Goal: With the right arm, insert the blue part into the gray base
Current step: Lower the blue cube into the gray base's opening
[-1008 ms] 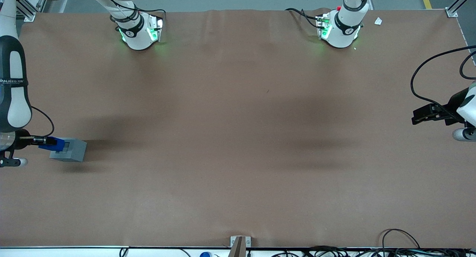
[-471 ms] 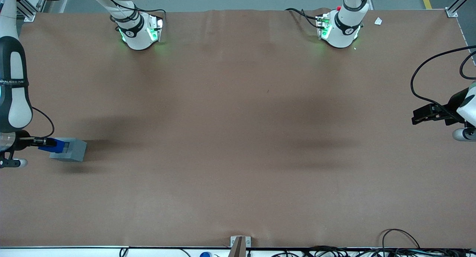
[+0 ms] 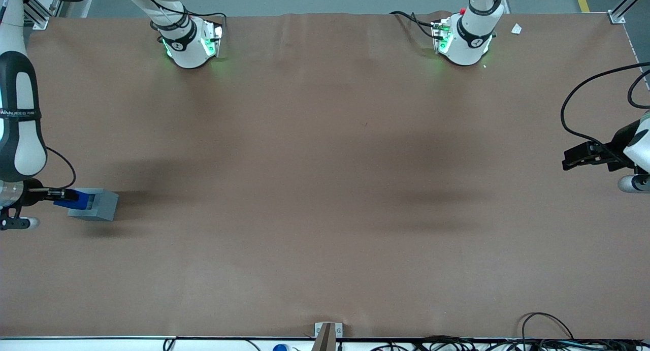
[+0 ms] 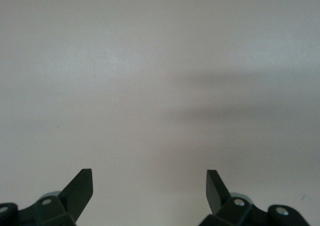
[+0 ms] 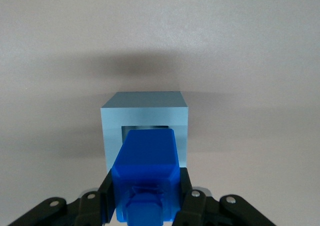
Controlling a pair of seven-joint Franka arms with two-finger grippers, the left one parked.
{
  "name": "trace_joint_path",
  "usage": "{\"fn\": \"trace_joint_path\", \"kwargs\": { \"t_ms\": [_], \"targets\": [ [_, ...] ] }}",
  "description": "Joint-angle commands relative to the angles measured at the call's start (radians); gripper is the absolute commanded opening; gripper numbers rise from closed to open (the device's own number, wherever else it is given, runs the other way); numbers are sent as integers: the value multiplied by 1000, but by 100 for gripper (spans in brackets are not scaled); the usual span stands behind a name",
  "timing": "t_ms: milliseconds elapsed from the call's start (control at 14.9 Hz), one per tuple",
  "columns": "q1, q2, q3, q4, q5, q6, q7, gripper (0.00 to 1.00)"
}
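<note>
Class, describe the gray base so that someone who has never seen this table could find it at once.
Start at the brown table and go to the working arm's end, where the right arm reaches down. Its tool, shut on the blue part, hangs over the gray base. The base is the only gray cube, with a square recess in its top.

The blue part (image 5: 146,173), of smooth, slightly glossy plastic, is clamped between the matt black fingers of the tool (image 5: 145,201). Just ahead of the tool, the gray base (image 5: 144,117) is seen as smooth matt plastic. The table (image 3: 325,188) is covered in matt brown sheet.
</note>
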Motion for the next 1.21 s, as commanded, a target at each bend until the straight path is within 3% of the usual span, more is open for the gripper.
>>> {"fn": "trace_joint_path", "kwargs": {
  "t_ms": [0, 1143],
  "targets": [
    [-10, 2, 12, -2, -4, 9, -11, 16],
    [-4, 23, 12, -1, -5, 9, -11, 15]
  ]
}}
